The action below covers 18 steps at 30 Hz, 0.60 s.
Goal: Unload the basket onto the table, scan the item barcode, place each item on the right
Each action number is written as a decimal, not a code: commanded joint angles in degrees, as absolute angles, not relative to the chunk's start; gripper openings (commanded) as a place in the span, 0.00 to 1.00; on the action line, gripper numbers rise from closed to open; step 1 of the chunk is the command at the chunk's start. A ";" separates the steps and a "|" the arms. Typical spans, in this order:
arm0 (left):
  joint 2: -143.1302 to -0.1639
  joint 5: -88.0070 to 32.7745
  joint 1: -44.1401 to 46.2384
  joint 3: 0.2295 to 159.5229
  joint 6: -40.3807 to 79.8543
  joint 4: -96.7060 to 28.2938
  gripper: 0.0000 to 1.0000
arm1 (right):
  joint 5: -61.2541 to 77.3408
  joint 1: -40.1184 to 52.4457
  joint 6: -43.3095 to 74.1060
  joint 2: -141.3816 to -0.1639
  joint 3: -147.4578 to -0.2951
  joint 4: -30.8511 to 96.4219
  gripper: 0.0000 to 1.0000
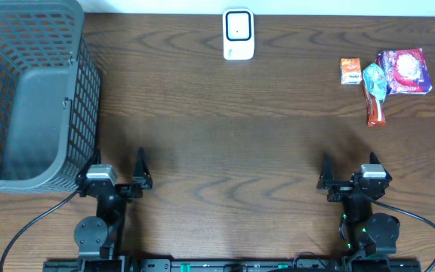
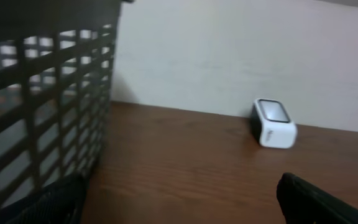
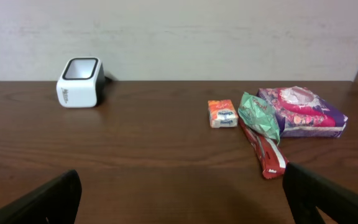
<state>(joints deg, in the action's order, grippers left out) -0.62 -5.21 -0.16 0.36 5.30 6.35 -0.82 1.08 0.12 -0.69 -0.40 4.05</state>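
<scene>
Overhead, the left pincer (image 1: 118, 163) is sitting spread and empty, basket (image 1: 89, 83) at its left; the right pincer (image 1: 350, 165) is gaping too, snacks (image 1: 387, 75) lying ahead, scanner (image 1: 239, 34) ahead-left.

Table (image 1: 225, 143): one. Basket (image 1: 91, 83): one. Scanner (image 1: 239, 34): one. Snack packs: four, namely orange pack (image 1: 350, 71), green pack (image 1: 374, 80), red pack (image 1: 376, 112), purple pack (image 1: 406, 72).

Soft, even light; the left wrist view is blurred, its basket (image 2: 48, 124) and scanner (image 2: 273, 123) hazy.
</scene>
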 commanded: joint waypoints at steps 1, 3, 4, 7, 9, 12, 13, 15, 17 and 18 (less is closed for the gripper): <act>-0.08 -3.79 -1.91 0.21 5.67 4.99 0.98 | -0.51 0.78 -0.71 -0.32 -0.32 4.29 0.99; -0.08 -3.81 -2.17 0.21 4.51 1.85 0.98 | -0.51 0.78 -0.71 -0.32 -0.32 4.29 0.99; -0.08 -3.84 -2.17 0.23 4.03 0.36 0.98 | -0.51 0.80 -0.71 -0.32 -0.32 4.29 0.99; -0.08 -5.17 -2.17 0.23 1.04 -2.63 0.98 | -0.51 0.78 -0.73 -0.32 -0.32 4.29 0.99; -0.08 -7.01 -2.17 0.23 -1.32 -3.46 0.98 | -0.51 0.78 -0.73 -0.32 -0.32 4.29 0.99; -0.08 -7.27 -2.17 0.23 -1.45 -3.46 0.98 | -0.51 0.80 -0.71 -0.32 -0.32 4.29 0.99; -0.08 -7.25 -2.17 0.23 -1.43 -3.46 0.98 | -0.51 0.78 -0.71 -0.32 -0.32 4.29 0.99; -0.08 -7.27 -2.17 0.23 -1.21 -3.51 0.98 | -0.51 0.78 -0.73 -0.32 -0.30 4.29 0.99; -0.08 -7.29 -1.96 0.23 -1.28 -3.62 0.98 | -0.51 0.78 -0.73 -0.32 -0.32 4.29 0.99; -0.08 -7.31 -1.89 0.23 -1.28 -3.62 0.98 | -0.51 0.78 -0.71 -0.32 -0.32 4.29 0.99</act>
